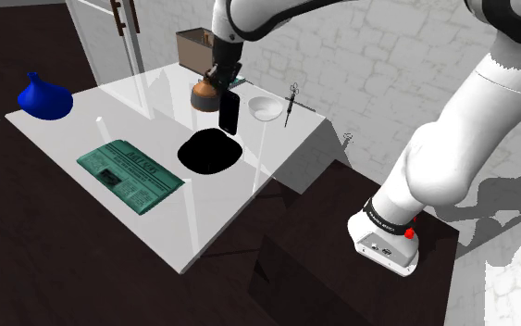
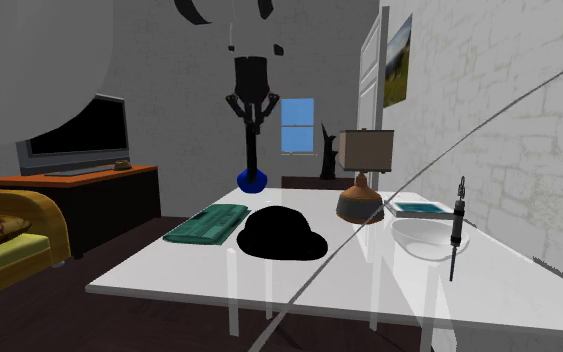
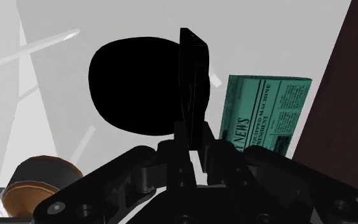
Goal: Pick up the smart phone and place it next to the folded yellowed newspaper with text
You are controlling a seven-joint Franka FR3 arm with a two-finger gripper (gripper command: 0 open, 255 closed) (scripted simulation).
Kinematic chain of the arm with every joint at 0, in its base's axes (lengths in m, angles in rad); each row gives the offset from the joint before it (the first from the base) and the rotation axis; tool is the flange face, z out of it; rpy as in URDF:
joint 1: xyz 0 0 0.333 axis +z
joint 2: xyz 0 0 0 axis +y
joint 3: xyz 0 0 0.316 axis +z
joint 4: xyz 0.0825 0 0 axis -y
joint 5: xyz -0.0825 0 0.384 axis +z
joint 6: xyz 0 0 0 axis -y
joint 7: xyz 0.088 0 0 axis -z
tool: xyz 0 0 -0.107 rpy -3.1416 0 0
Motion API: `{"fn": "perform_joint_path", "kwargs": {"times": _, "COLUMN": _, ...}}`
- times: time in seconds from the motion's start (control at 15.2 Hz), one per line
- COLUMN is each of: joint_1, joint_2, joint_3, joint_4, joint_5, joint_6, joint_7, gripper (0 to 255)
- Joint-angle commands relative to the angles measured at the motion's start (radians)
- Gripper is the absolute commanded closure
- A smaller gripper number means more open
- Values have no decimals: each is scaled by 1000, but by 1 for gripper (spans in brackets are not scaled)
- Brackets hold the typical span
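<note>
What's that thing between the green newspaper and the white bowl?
A black rounded thing sits between newspaper and bowl, seen in the shoulder view.

We see flat, even light; glossy white bench [image 1: 203, 218] carries streaky reflections; second exterior view dimmer, small blue window [image 2: 296, 125] bright.

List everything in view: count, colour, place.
table: 1, white, centre
smart phone: 1, black, upright, clasped above table
newspaper: 1, green, folded, flat on table
dome shape: 1, black, beside newspaper
lamp base: 1, brown, on table
bowl: 1, white, near lamp base
thin tool: 1, dark, beside bowl
vessel: 1, blue, table corner
lampshade: 1, brown, on lamp base
TV: 1, grey, on orange cabinet
armchair: 1, yellow, beside cabinet
arm: 1, white, over table
fingers: 2, black, shut on smart phone
</note>
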Motion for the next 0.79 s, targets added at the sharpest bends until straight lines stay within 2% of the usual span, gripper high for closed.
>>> {"fn": "perform_joint_path", "kwargs": {"times": 0.0, "joint_1": 25, "joint_2": 14, "joint_3": 25, "joint_4": 15, "joint_5": -10, "joint_6": -3, "joint_7": 56, "gripper": 255}}
{"fn": "perform_joint_path", "kwargs": {"times": 0.59, "joint_1": 135, "joint_2": 129, "joint_3": 118, "joint_4": 164, "joint_5": -66, "joint_6": -47, "joint_7": 283, "gripper": 255}}
{"fn": "perform_joint_path", "kwargs": {"times": 0.73, "joint_1": 136, "joint_2": 137, "joint_3": 117, "joint_4": 146, "joint_5": -69, "joint_6": -22, "joint_7": 285, "gripper": 255}}
